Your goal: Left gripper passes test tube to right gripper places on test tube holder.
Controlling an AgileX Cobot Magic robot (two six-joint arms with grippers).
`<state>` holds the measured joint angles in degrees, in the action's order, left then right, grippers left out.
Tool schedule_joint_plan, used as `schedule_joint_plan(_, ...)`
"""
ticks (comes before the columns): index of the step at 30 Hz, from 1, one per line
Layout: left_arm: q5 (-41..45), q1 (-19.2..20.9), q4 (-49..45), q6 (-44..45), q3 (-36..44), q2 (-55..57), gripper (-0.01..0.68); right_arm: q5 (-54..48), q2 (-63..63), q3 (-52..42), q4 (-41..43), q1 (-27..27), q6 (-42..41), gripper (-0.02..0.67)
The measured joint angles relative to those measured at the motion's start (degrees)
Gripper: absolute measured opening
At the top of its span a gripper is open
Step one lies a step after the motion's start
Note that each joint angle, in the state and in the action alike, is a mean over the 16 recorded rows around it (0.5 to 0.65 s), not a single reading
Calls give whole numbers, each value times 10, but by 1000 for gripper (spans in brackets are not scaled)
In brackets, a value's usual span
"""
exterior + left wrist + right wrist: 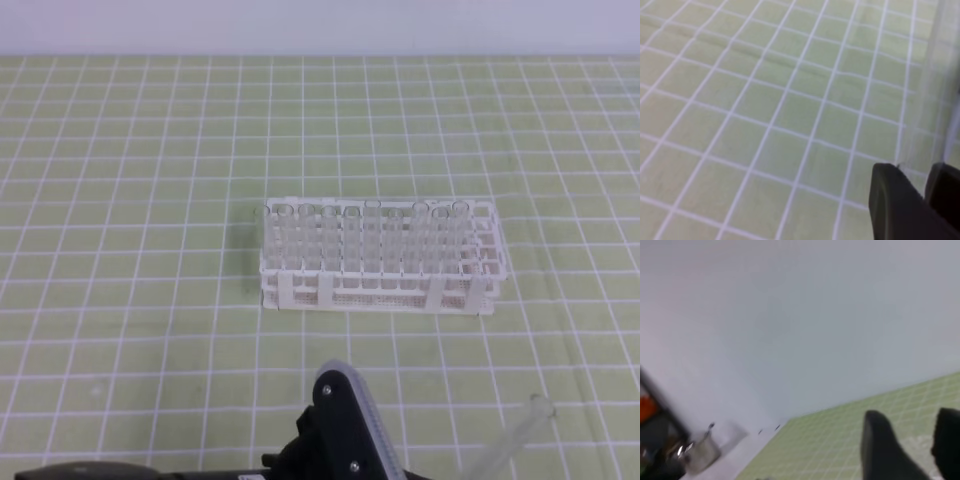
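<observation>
The white test tube holder [378, 290] stands mid-table with several clear tubes upright in its holes. A clear test tube [516, 434] slants up from the bottom right of the exterior view. In the left wrist view this test tube [935, 90] runs down between the black fingers of my left gripper [918, 169], which is shut on its lower end. Part of the left arm [345, 425] shows at the bottom edge. My right gripper [910, 416] appears only in its wrist view, tilted up toward the wall, open, with nothing between its fingers.
A green mat with a white grid [140, 300] covers the table. A pale wall [790, 315] rises behind it. Blurred metal and orange equipment [695, 450] sits off the table's edge in the right wrist view.
</observation>
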<state>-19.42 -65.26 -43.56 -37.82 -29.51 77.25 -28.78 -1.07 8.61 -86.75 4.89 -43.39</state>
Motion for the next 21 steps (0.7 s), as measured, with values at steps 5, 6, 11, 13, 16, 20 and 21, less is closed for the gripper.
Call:
schedule_joint_plan(5, -38, 0, 1, 0, 0, 10, 1, -56, -29, 19, -43, 0, -107, 31)
schedule_joint_plan(6, -44, 0, 2, 0, 0, 11, 1, -67, -37, 22, -46, 0, -124, 33)
schedule_joint_plan(11, -70, 0, 3, 0, -1, 16, 2, -122, -94, 45, -55, 0, -209, 39)
schedule_joint_plan(13, -78, 0, 3, 0, -2, 17, 1, -143, -122, 55, -57, 0, -243, 40)
schedule_joint_plan(16, -84, 0, 3, 1, -5, 18, 1, -174, -165, 70, -60, 0, -291, 41)
schedule_joint_plan(20, -84, 0, 2, 1, -11, 20, 2, -209, -218, 88, -61, 0, -342, 41)
schedule_joint_plan(21, -84, 0, 2, 1, -13, 20, 2, -218, -231, 91, -61, 0, -353, 41)
